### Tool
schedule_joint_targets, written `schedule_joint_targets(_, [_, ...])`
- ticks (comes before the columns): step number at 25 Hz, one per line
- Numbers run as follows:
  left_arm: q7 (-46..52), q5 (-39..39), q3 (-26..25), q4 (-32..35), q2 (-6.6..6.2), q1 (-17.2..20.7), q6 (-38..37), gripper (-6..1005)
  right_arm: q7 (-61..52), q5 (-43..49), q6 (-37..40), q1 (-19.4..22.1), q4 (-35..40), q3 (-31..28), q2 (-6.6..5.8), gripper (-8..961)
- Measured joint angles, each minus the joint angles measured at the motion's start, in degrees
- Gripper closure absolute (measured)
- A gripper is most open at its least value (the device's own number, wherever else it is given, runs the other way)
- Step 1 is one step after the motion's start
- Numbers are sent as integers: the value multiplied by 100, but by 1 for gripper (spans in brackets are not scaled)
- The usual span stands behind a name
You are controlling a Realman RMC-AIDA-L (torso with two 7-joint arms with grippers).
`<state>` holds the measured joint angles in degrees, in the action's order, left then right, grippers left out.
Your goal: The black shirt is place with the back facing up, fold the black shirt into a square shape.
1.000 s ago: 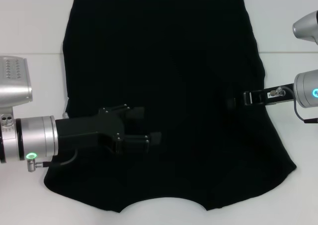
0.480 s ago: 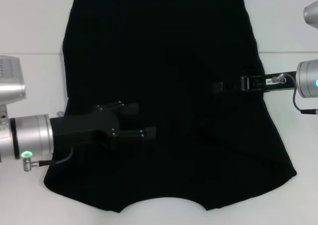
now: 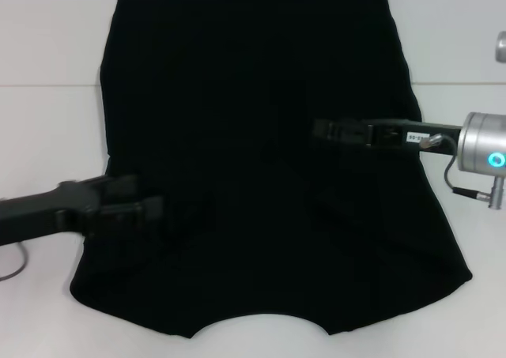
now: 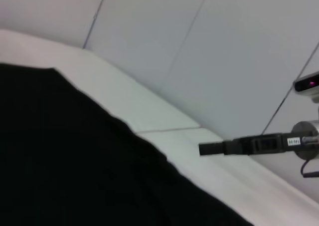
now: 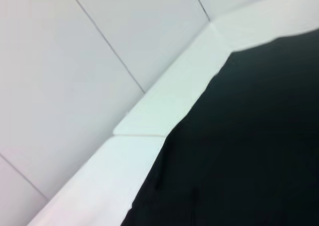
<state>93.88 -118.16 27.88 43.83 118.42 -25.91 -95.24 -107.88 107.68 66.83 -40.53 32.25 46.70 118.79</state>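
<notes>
While the black shirt (image 3: 261, 160) lies spread flat on the white table (image 3: 47, 34), bare table borders its far and side edges. Left hand (image 3: 138, 208) sits over the shirt's left edge, right hand (image 3: 328, 129) above its middle-right; the left is open, but whether the right is open, I cannot tell.

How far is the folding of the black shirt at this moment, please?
Done: the shirt lies spread on the table, and its sides look folded in, since no sleeves stick out. In hand: the left gripper is over its left edge and the right gripper over its middle; neither holds cloth. Left: folding it into a square.
</notes>
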Motion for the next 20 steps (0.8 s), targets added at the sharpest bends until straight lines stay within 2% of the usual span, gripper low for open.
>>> schedule_joint_targets(4, [38, -685, -475, 443, 16, 225, -216, 95, 179, -78, -295, -65, -176, -4, 57, 121])
schedule_joint_targets(8, [-483, -1191, -632, 631, 55, 419, -71, 98, 194, -90, -386, -117, -213, 3, 60, 122])
schedule_joint_targets(15, [-1530, -1513, -589, 603, 227, 532, 566, 102, 154, -120, -399, -175, -196, -12, 64, 125])
schedule_joint_targets(20, [-1794, -1759, -468, 560, 334, 498, 1155, 105, 144, -137, -405, -217, -194, -59, 65, 126])
